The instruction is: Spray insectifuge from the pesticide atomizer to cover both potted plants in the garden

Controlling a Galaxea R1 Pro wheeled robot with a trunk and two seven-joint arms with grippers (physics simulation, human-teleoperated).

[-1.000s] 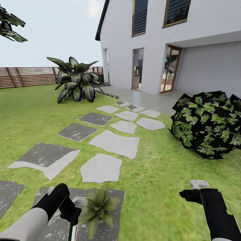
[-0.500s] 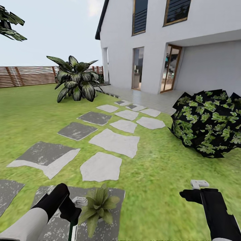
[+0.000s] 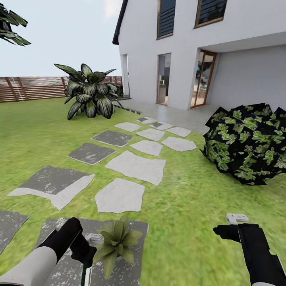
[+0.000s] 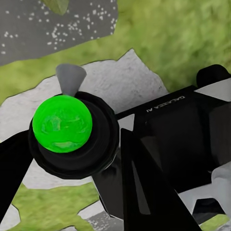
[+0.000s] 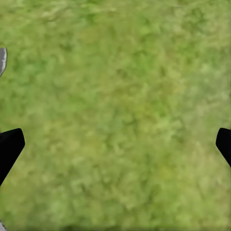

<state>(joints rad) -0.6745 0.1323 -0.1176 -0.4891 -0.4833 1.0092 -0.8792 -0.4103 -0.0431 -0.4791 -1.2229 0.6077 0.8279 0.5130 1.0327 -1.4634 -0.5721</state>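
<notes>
One potted plant (image 3: 116, 241), a low rosette of pointed green leaves, stands on a mottled grey stepping stone (image 3: 133, 270) at the bottom of the head view. My left gripper (image 3: 85, 255) hangs just left of it, shut on the pesticide atomizer (image 4: 62, 124). In the left wrist view the atomizer shows as a green ball in a black collar with a grey nozzle. I cannot make out insectifuge on the leaves. My right gripper (image 3: 227, 231) is open over bare grass at the lower right; its black fingertips (image 5: 9, 144) stand wide apart.
Grey and white stepping stones (image 3: 136, 167) lead across the lawn to a white house (image 3: 190, 51). A dark leafy bush (image 3: 248, 145) sits right of the path, a big striped plant (image 3: 90, 95) at the back left, and a slatted wooden fence (image 3: 28, 88) behind it.
The whole head view has shifted a little, so the garden sits slightly higher in the picture. Both arms keep the same pose.
</notes>
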